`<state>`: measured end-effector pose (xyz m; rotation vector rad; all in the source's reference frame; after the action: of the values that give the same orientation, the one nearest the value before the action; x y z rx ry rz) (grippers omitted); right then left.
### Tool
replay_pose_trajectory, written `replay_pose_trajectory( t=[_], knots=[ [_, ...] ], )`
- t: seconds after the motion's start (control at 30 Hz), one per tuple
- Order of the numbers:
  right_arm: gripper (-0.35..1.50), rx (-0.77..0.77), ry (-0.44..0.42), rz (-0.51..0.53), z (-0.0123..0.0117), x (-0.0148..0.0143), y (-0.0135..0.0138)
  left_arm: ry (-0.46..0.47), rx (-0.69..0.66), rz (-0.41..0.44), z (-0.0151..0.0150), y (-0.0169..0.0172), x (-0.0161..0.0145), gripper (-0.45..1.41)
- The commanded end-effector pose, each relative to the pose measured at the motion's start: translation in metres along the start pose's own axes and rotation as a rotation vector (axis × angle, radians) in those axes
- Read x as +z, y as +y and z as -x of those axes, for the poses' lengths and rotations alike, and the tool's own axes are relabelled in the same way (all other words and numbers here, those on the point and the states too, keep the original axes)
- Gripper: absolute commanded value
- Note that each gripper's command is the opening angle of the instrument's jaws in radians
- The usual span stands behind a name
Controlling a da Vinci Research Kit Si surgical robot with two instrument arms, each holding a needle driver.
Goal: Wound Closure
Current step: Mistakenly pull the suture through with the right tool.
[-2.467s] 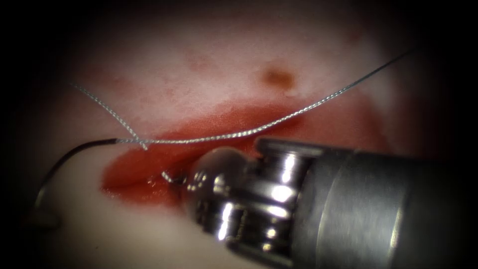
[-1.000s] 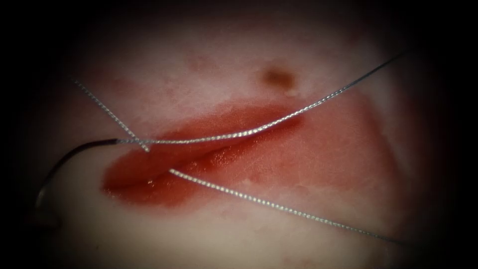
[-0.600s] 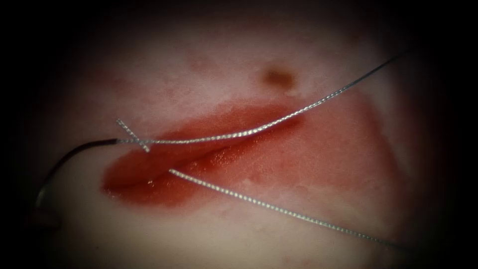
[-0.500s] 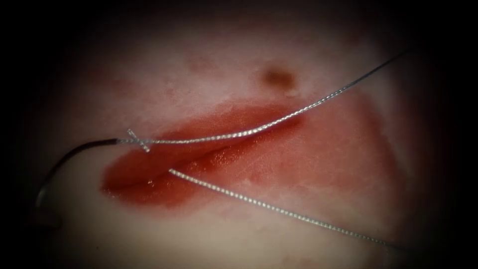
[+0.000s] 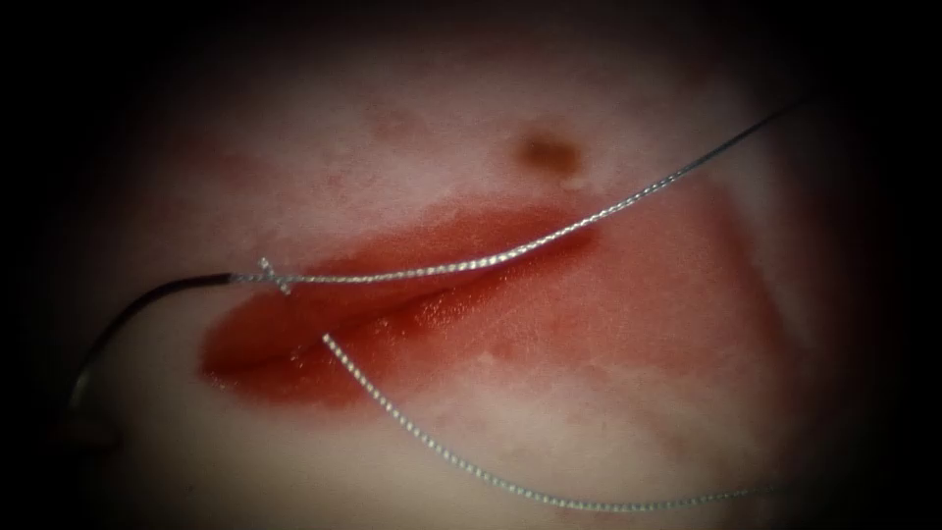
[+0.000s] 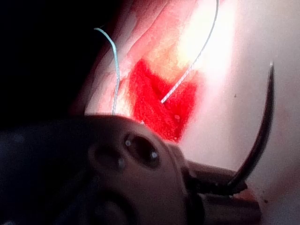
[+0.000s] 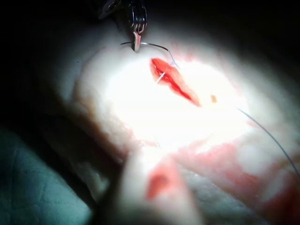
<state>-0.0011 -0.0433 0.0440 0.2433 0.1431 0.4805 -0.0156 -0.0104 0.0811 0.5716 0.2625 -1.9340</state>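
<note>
Left arm comes in low at the far left edge of the endoscope view, left of the cut [image 5: 324, 324], and its hand [image 6: 227, 187] is clamped on the needle [image 6: 260, 136]. It grips near one end of the curve, the end away from where the thread joins. From that grip the needle arcs up and over toward the cut, riding above the tissue [image 5: 294, 461] and not stuck in it anywhere I can see. In the right wrist view the same hand hangs over the far end of the cut, shaft steep, with the needle poking out sideways. The thread [image 5: 491, 257] leaves the needle's free end, goes through a tiny crossing of short ends [image 5: 275, 278] right at the cut's left lip, then runs in a slack, gentle curve along the cut and off toward the upper right edge. A second strand [image 5: 442, 456] comes up out of the red fluid [image 5: 275, 368] inside the cut and sags in a loose curve to the lower right edge. Between those two strands there's a wide wedge of bare tissue, and a small brown spot [image 5: 549, 152] sits above the cut. The right hand [image 7: 154, 187] is just a pale blur close to the lens, so I can't tell how it's set or whether it holds anything.
</note>
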Motion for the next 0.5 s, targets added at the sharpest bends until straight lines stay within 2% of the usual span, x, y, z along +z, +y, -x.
replay_pose_trajectory(
  t=[0.03,0.07,0.1,0.17,0.3,0.5],
  knots=[
    [0.74,0.003,0.022,0.030,-0.0015,-0.0002,-0.0004,-0.005,0.001,-0.004,0.0007,-0.0008,-0.0005,-0.45],
    [0.98,0.006,0.032,0.053,-0.0017,-0.0004,-0.0005,-0.005,0.001,-0.004,0.0007,-0.0008,-0.0005,-0.45],
    [1.11,0.010,0.045,0.074,-0.0019,-0.0006,-0.0007,-0.005,0.001,-0.004,0.0007,-0.0008,-0.0005,-0.45],
    [1.21,0.023,0.046,0.093,-0.0028,-0.0014,-0.0010,-0.005,0.001,-0.004,0.0007,-0.0008,-0.0005,-0.45],
    [1.25,0.042,0.033,0.082,-0.0052,-0.0036,-0.0019,-0.005,0.001,-0.004,0.0007,-0.0007,-0.0005,-0.45],
    [1.25,-0.049,0.138,0.038,-0.0109,-0.0054,-0.0054,-0.004,0.001,-0.004,0.0007,-0.0008,-0.0005,-0.45]
  ],
)
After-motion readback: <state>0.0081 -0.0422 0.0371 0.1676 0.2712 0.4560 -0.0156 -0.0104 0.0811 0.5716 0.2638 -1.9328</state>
